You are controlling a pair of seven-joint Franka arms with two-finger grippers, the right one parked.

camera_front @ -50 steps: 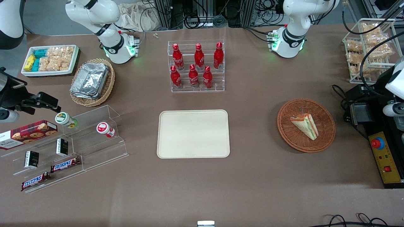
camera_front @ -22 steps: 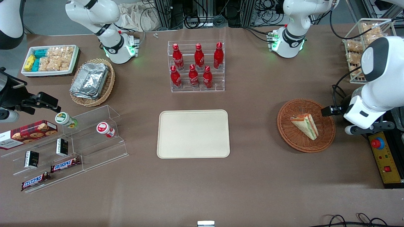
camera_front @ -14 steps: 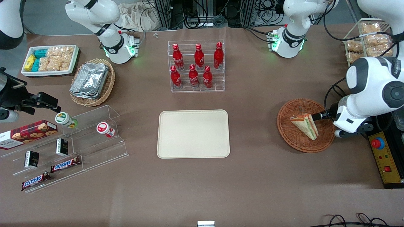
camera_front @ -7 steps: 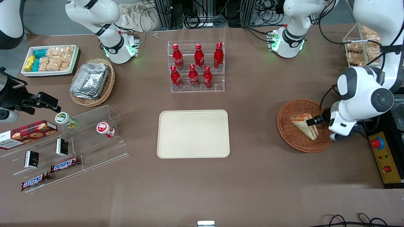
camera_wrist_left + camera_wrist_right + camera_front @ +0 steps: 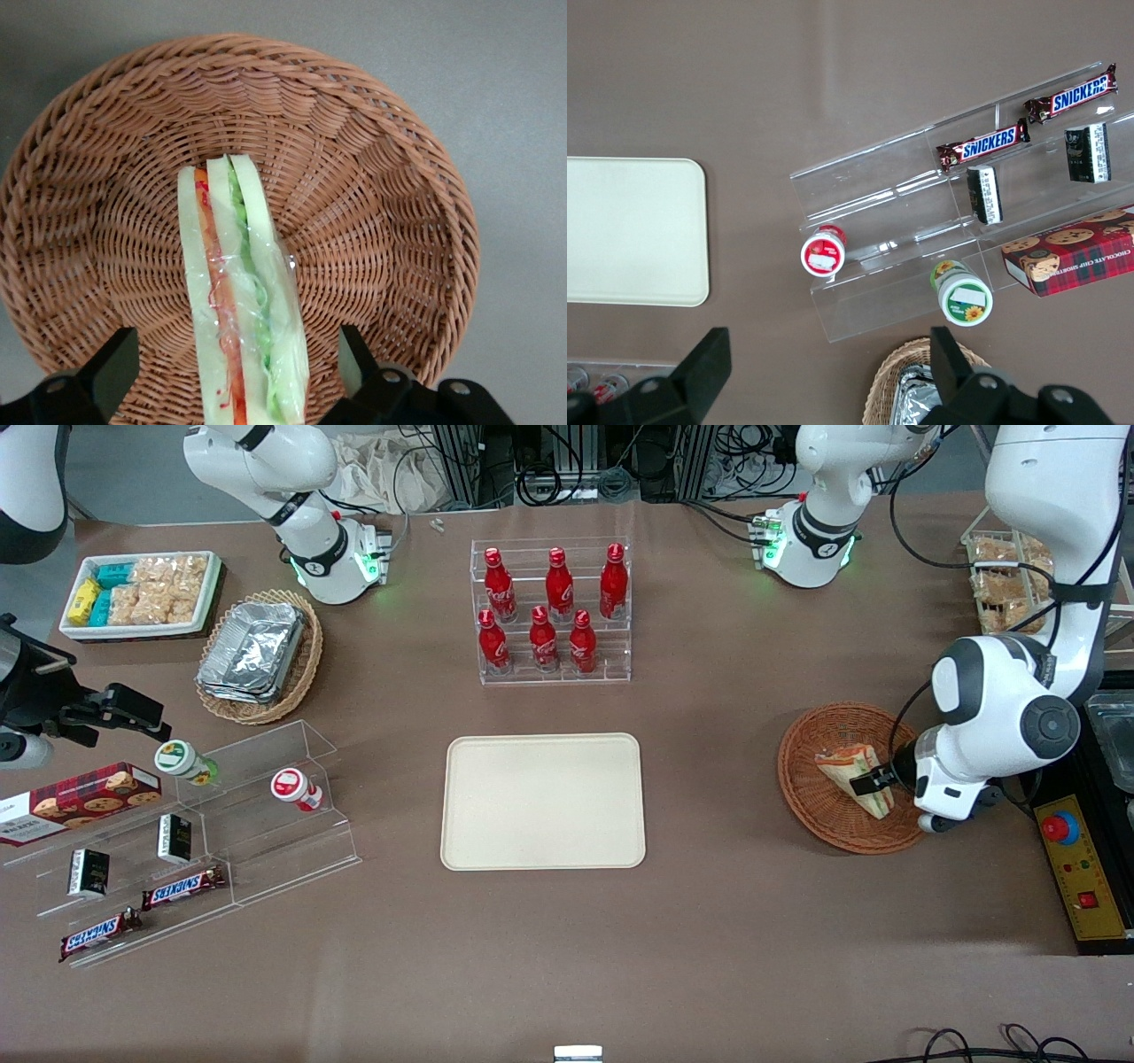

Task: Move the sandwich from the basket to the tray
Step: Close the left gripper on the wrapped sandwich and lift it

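Lying bare near the table's middle: the tray (image 5: 542,801). Resting in the basket (image 5: 819,810) toward the working arm's end (filling edge up, still wrapped): the sandwich (image 5: 237,301). Hovering low over it, fingers (image 5: 113,367) spread wide and straddling the wedge without touching: the gripper (image 5: 232,372).

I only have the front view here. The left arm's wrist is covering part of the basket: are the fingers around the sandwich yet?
Observer: In the left wrist view the gripper is open, one finger on each side of the sandwich, neither touching it.
Operator: Is the sandwich lying flat?
Observer: No, it stands on edge in the basket, its orange and green filling layers facing the wrist camera.
Operator: Is the wrap intact?
Observer: Clear film shows crinkled over the filling; I cannot tell whether it is torn.
Operator: Tray free?
Observer: Your view shows it: nothing lies on the tray.
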